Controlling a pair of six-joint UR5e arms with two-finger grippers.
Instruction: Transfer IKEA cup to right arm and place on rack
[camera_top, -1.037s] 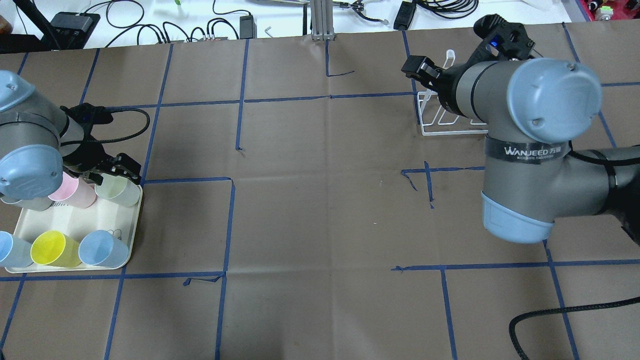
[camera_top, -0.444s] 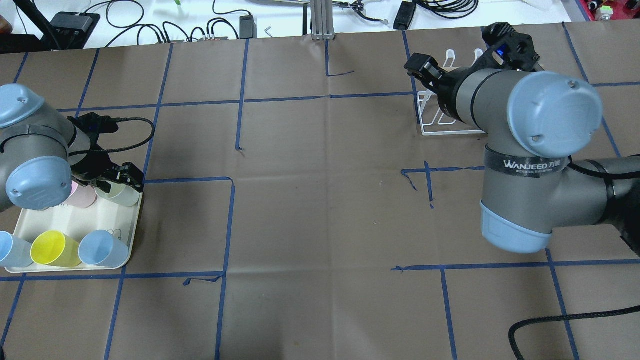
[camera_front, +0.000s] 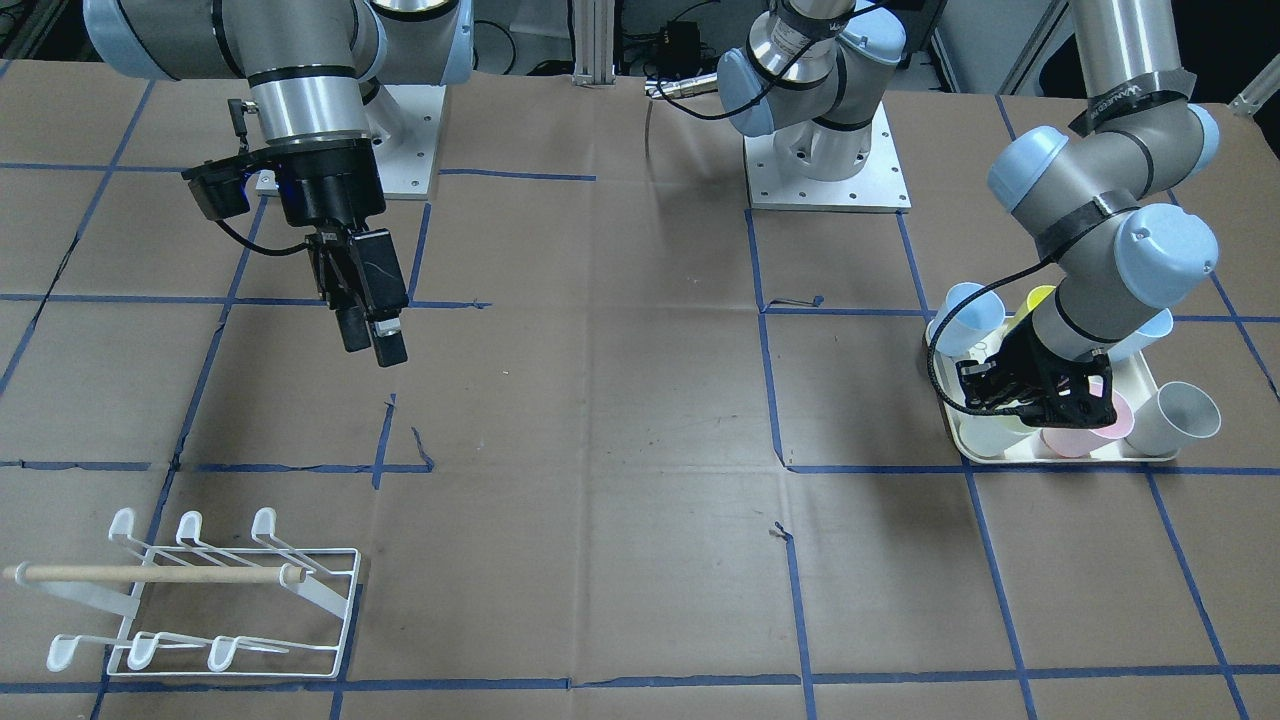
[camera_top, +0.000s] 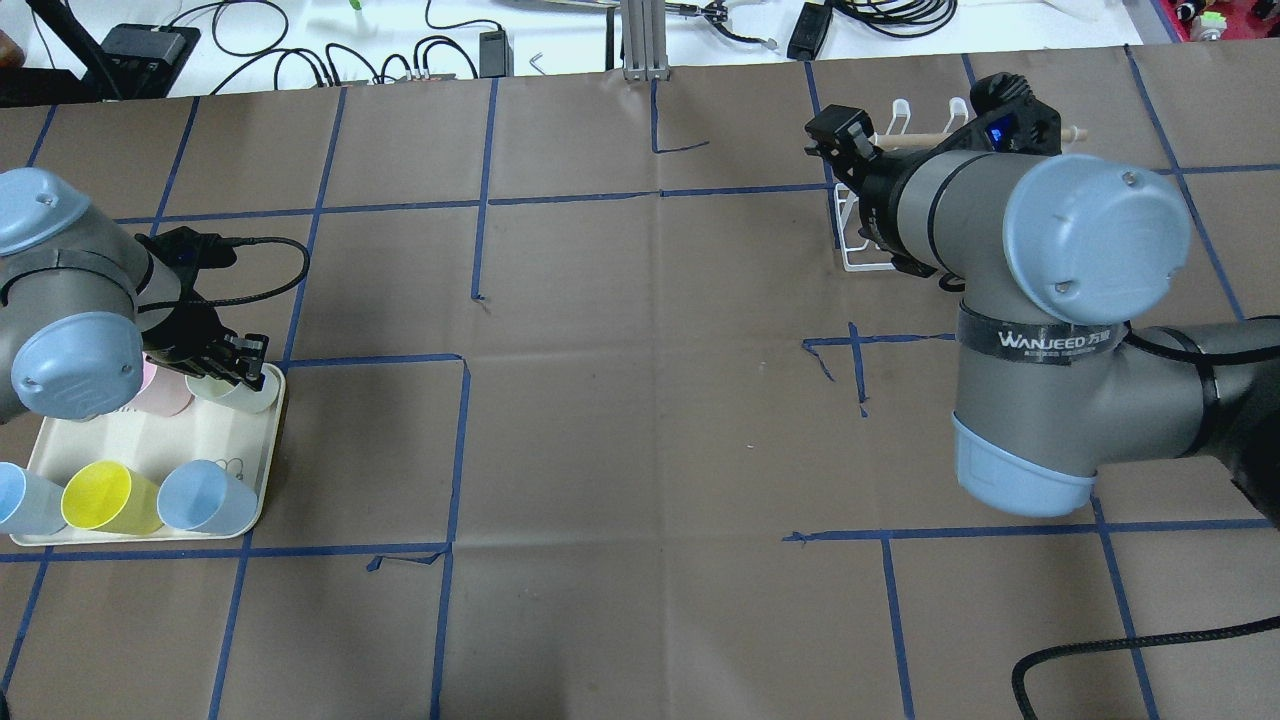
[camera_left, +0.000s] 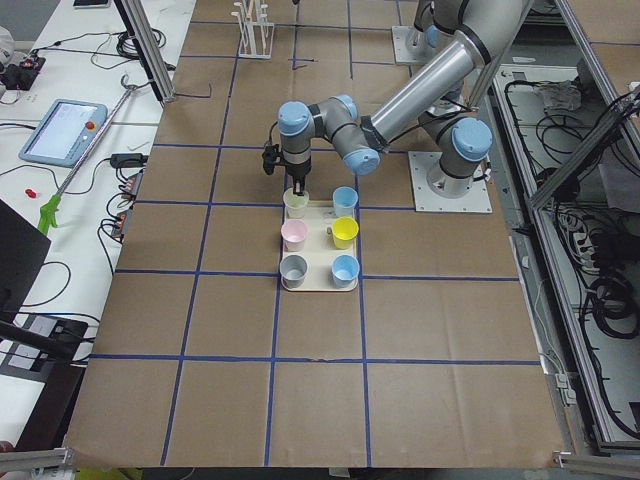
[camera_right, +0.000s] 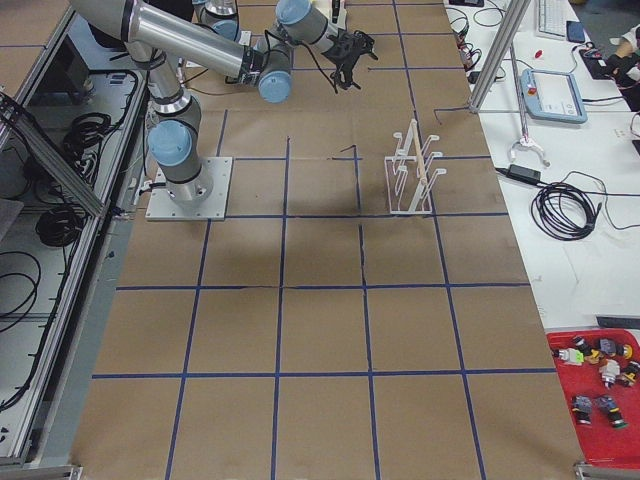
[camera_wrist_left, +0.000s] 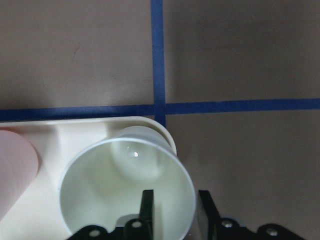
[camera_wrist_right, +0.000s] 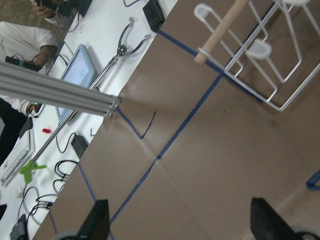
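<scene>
Change since the earlier overhead picture: the left gripper (camera_wrist_left: 176, 196) has come down onto the tray (camera_top: 195, 432). The right arm has swung aside, so more of the rack's dowel (camera_front: 150, 574) shows.

1. Left gripper: at the tray's far corner, on the side toward the table's middle. I see one finger inside the pale green cup (camera_wrist_left: 125, 185) and the other outside its rim. They straddle the wall with a gap left, not clamped.
2. Pale green cup: upright in that same tray corner.
3. Pink cup (camera_top: 165, 395): on the tray, just beside the green one.
4. Yellow cup (camera_top: 100, 497) and blue cup (camera_top: 205, 497): on the tray's near row.
5. Right gripper (camera_wrist_right: 181, 212): well apart from the tray, above the table, fingers spread wide, holding nothing.
6. Rack (camera_front: 318, 597): well apart from the tray, at the table's opposite end.
</scene>
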